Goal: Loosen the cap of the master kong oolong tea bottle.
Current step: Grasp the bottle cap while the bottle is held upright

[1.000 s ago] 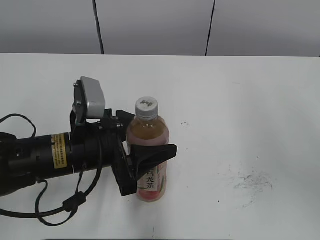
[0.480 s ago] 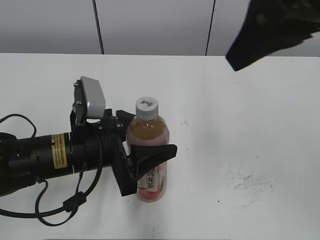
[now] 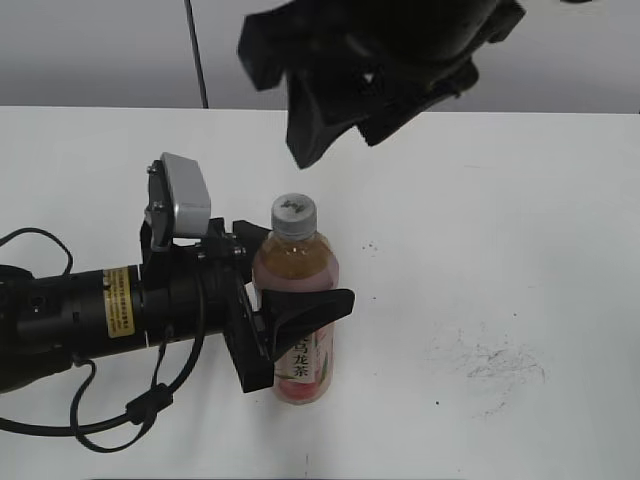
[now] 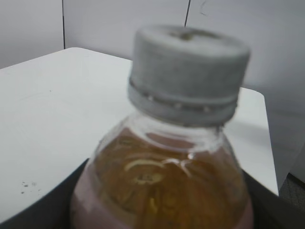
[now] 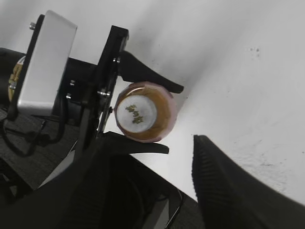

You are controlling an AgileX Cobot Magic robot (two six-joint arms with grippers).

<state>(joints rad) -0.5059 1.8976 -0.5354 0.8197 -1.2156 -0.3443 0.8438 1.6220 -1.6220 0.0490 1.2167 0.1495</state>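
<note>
Exterior view, left gripper (image 3: 292, 290): reaches in from the left, level with the table, its fingers closed around the body of the bottle (image 3: 297, 320).
Left gripper fingers: one dark finger (image 3: 310, 308) crosses the front of the bottle above the label; the other lies behind it.
Right gripper (image 3: 335, 125): hangs above the bottle, clear of it, jaws standing apart with nothing between them.
Right wrist view, right gripper fingers (image 5: 228, 186): dark, ribbed, at the lower edge, well apart from the bottle.
Bottle: upright on the white table (image 3: 500, 220), left of centre, amber tea inside, pink label low on the body.
Cap (image 3: 294, 213): grey-white, seated on the neck, dark mark on top, untouched by either gripper.
Left wrist view, cap (image 4: 188, 71): close and blurred, ribbed ring below it.
Table: faint scuff marks (image 3: 495, 365) to the right of the bottle.
</note>
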